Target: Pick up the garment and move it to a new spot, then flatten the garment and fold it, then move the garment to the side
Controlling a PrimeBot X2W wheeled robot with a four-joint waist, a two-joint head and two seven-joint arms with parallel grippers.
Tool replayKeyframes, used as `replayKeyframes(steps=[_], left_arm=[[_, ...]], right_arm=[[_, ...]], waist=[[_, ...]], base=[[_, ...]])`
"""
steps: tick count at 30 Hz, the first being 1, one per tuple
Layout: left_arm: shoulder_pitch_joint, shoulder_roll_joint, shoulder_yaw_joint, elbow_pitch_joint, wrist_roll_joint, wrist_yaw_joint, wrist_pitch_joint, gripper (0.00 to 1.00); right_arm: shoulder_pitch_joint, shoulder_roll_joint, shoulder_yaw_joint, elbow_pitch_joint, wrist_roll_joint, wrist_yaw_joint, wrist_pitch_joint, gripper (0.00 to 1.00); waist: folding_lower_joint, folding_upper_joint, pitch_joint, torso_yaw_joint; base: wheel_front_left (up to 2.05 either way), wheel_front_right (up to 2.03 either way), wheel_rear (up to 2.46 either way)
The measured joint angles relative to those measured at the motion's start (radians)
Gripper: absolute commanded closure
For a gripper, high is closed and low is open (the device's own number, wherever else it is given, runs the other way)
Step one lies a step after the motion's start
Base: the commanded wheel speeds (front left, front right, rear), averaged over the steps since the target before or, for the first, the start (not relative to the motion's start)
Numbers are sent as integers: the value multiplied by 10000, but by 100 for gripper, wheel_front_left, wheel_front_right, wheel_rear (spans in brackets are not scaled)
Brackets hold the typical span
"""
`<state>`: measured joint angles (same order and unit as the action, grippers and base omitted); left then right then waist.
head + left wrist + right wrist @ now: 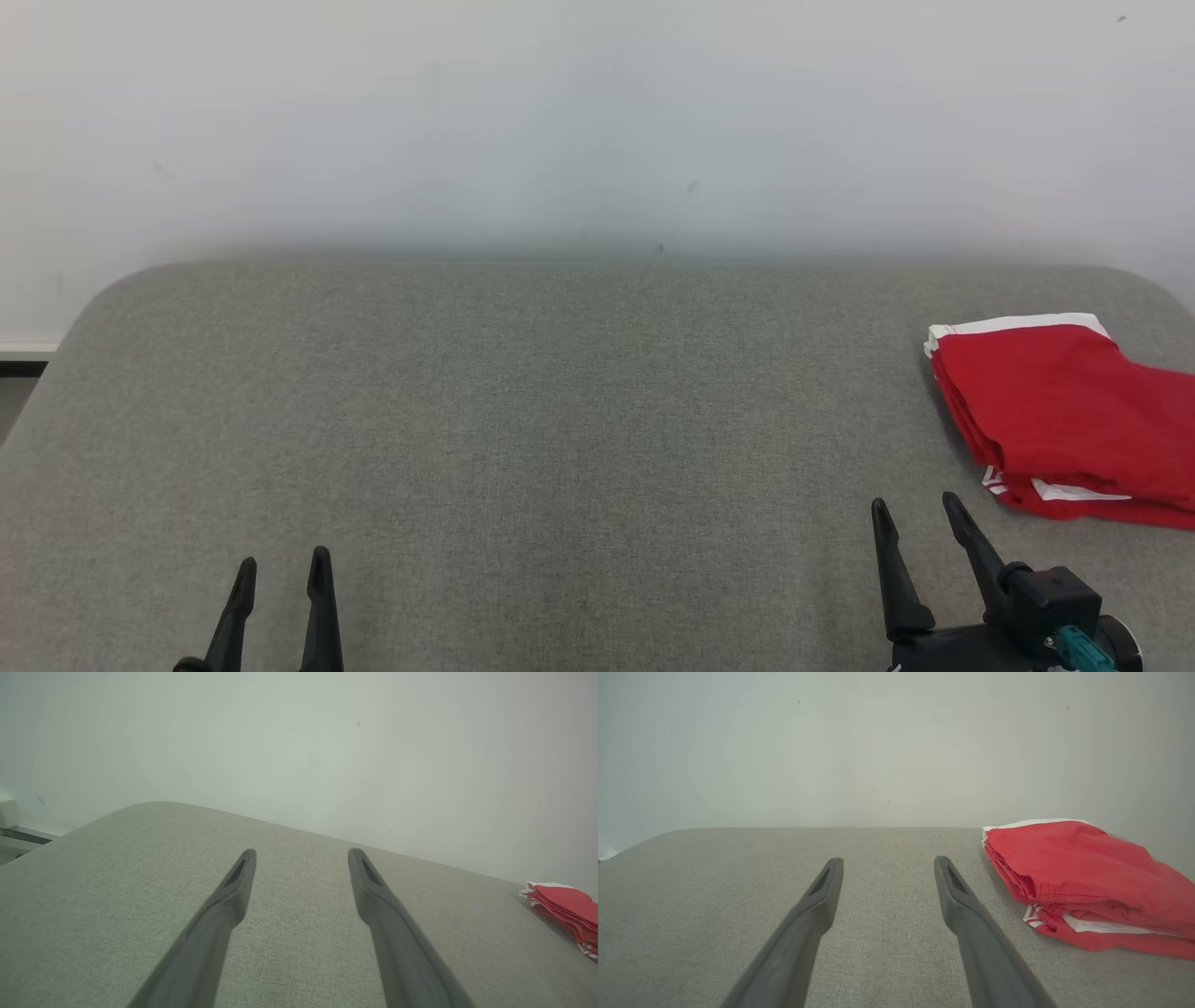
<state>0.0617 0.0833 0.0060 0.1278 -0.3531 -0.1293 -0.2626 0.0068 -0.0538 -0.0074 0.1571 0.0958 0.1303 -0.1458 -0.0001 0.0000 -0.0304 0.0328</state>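
A red garment (1064,411) with white trim lies folded in a stack at the right edge of the grey padded surface (560,420). It shows at the right of the right wrist view as the garment (1083,882) and small at the far right of the left wrist view as the garment (567,907). My right gripper (915,504) stands open low at the right, a short way in front of and left of the garment, apart from it. My left gripper (283,560) is open at the lower left, with nothing between its fingers.
A pale wall (597,121) rises directly behind the padded surface. The surface has rounded far corners, and at the far left its edge drops off beside a white skirting strip (26,351).
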Motion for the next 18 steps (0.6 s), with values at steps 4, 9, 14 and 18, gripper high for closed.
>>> replayKeyframes(steps=[4,9,14,18], left_arm=[[1,54,-63,-6,8,-2,0,0],[10,63,-127,-4,-4,-2,0,0],[12,63,-215,67,-38,-17,0,0],[12,67,-219,128,-109,-17,0,0]], right_arm=[[-2,8,33,138,-40,0,21,0],[-7,15,59,190,-42,0,46,0],[-16,17,128,196,4,0,48,0],[-24,19,165,192,8,0,61,0]], waist=[[0,0,-5,-110],[0,0,17,-180],[0,0,46,-184],[1,0,76,-177]], base=[[0,0,0],[0,0,0],[0,0,0],[0,0,0]])
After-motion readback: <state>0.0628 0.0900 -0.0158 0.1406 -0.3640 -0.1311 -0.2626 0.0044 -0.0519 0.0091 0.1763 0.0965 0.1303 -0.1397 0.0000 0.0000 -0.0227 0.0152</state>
